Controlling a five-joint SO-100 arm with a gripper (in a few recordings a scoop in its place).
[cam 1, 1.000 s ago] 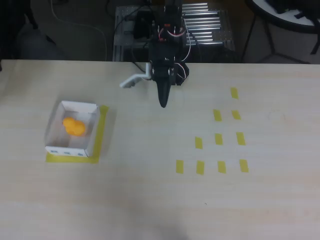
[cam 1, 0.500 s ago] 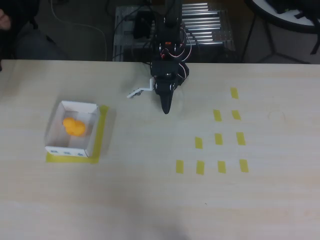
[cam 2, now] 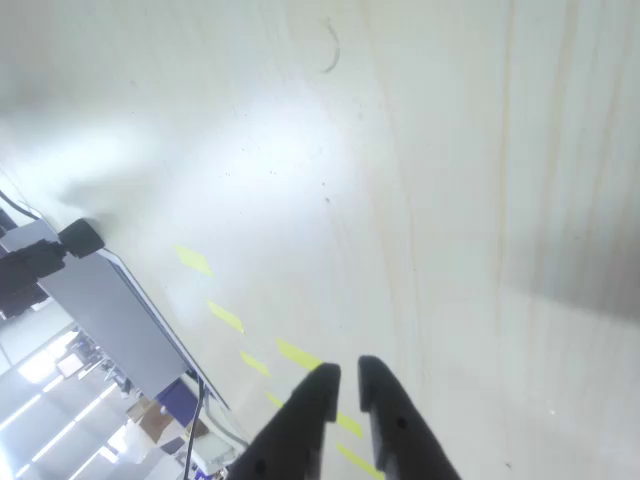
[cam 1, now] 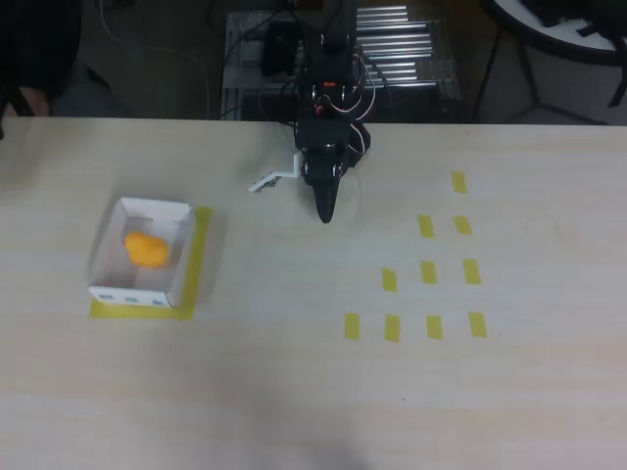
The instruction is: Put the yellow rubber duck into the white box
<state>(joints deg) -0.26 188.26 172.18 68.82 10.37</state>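
Since the yellow rubber duck (cam 1: 145,248) already lies inside the white box (cam 1: 180,257), you can judge the main step of this task done. In the overhead view the duck sits on the box floor toward the left and middle, clear of the near wall with its small marks, and nothing is touching it. The box itself rests on a patch of yellow tape (cam 1: 199,257) at the left of the table (cam 1: 294,392).

Your gripper (cam 1: 324,208) is well apart from the box, near the far edge of the table and just in front of the arm's base, its dark tip pointing down the picture toward you. The wrist view shows the gripper (cam 2: 342,376) with its two dark fingers drawn nearly together, only a thin slit between the tips, and nothing held between them. Beyond them you see bare tabletop and a few of the yellow tape strips (cam 2: 225,317).

The grid of yellow tape strips (cam 1: 428,272) to the right of the arm carries nothing.

As far as these pictures tell, little is left for you: the duck is delivered and released, and what remains is probably only parking the arm at rest.
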